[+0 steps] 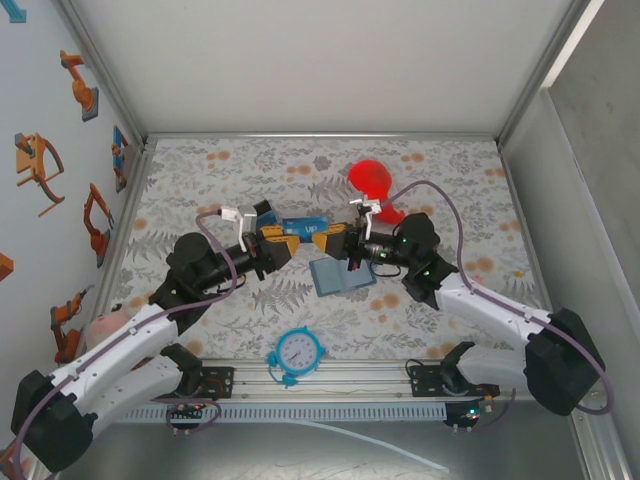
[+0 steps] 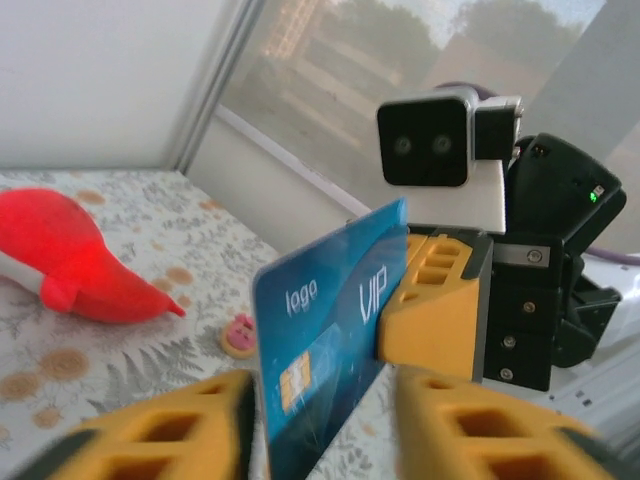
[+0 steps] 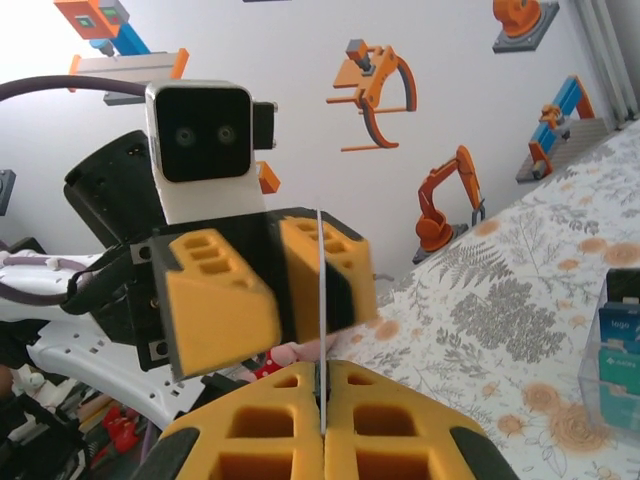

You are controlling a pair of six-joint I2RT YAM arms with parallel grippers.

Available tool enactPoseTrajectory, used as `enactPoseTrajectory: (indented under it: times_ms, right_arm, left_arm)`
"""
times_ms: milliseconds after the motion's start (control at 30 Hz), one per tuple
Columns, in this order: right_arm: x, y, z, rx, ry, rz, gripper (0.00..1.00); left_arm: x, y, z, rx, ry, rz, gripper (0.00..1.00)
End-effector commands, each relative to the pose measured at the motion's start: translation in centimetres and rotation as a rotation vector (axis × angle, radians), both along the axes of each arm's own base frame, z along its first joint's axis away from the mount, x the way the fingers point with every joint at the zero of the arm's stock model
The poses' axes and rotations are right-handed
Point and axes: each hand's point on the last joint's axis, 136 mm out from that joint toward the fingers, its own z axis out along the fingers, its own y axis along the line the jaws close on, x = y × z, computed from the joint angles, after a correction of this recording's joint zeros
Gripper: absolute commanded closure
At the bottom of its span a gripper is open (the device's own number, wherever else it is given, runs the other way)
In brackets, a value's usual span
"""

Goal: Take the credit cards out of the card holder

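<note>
Passing a credit card (image 1: 303,227) mid-air: my right gripper (image 1: 328,240) clamps it, my left gripper (image 1: 283,243) stands parted around it. I'd draw the left straight back without brushing the card; the card holder (image 1: 340,276) lies on the table (image 1: 450,180) just below.

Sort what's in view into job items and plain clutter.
Job: blue plastic VIP credit card, pinched by the right end effector; slate-blue flat bifold card holder; left end effector, open around the card.
Clutter: red pear-shaped toy; round blue clock; small pink round trinket.
</note>
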Motion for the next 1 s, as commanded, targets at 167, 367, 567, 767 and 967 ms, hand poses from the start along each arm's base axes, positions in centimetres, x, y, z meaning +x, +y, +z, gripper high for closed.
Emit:
enactPoseTrajectory:
  times_ms: [167, 367, 567, 767, 967]
  right_arm:
    - [-1.4, -1.7, -0.1, -0.123, -0.096, -0.031, 1.00]
    - [-2.3, -2.8, -0.8, -0.212, -0.113, -0.039, 1.00]
    - [-3.2, -2.7, -0.9, -0.233, -0.116, 0.017, 1.00]
    - [-3.4, -2.1, -1.4, -0.238, -0.108, 0.067, 1.00]
    - [-3.5, -1.7, -1.3, -0.231, -0.108, 0.093, 1.00]
  left_arm:
    - [-1.8, 1.3, 2.5, 0.184, -0.122, -0.014, 0.22]
    - [-1.9, 2.3, 3.5, 0.311, -0.209, 0.009, 0.09]
    - [-2.5, 1.6, 3.2, 0.406, -0.212, -0.089, 0.08]
    - [-2.7, -0.6, 2.2, 0.438, -0.132, -0.224, 0.17]
    - [-2.6, -1.9, 0.9, 0.472, -0.085, -0.296, 0.26]
